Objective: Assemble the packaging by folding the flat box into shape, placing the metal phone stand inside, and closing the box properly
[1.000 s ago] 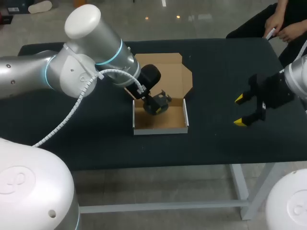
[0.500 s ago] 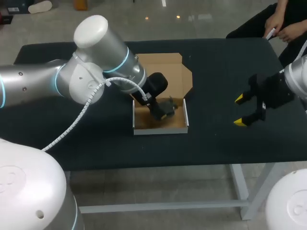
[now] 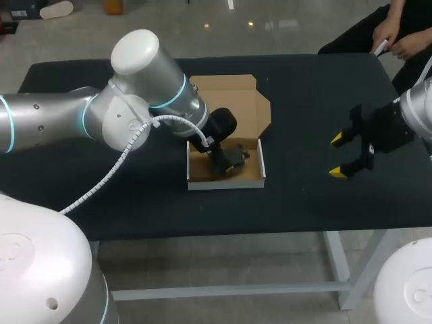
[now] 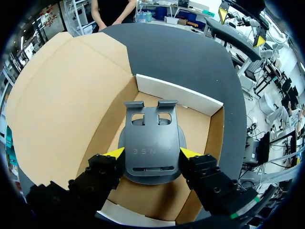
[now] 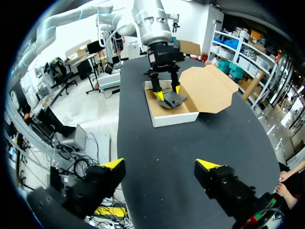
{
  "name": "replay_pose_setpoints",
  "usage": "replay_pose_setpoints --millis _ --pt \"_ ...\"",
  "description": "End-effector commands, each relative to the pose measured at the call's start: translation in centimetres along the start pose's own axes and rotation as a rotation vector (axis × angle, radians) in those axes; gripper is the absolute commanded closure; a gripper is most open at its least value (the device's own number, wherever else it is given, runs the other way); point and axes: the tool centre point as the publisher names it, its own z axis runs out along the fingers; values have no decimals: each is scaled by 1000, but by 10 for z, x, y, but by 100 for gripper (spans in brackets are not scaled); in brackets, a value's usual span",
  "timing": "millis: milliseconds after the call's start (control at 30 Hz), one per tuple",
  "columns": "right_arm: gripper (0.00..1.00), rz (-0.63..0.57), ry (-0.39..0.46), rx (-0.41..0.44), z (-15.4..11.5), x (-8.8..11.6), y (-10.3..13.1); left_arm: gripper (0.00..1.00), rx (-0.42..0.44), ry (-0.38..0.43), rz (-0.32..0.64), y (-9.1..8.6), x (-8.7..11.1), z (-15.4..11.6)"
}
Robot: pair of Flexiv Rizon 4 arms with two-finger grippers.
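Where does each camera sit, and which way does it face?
Head view: above and behind, looking down on the table; left arm and right arm show.
Left wrist view: on that arm, looking down into the box; left gripper holds the stand.
Right wrist view: on that arm, looking across the table; open right gripper shows.
Shared: all three show box and stand.
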Motion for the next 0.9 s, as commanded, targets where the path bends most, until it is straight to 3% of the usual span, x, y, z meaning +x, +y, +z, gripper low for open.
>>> replay_pose_setpoints --millis 33,400,433,467,600,700,833,900 --pt "0 -2 0 -5 0 0 -1 100 -10 -7 -2 0 1 5" --pt "0 -2 0 -5 0 0 -1 100 -25 -16 -20 4 -5 8" --pt "0 -2 0 -5 0 0 -1 82 -26 -17 -21 4 -5 8" --pt "0 -2 0 -5 0 0 -1 57 -27 -17 -21 4 -5 8" --pt "0 -2 0 -5 0 0 -1 50 -26 -22 -23 3 -5 7" --pt "0 -2 0 -5 0 0 -1 18 -25 -27 -29 3 -5 7" --pt "0 -2 0 -5 0 0 -1 0 -25 -30 -31 3 -6 7" --pt "0 -2 0 -5 0 0 -1 0 -26 -31 -31 3 -6 7"
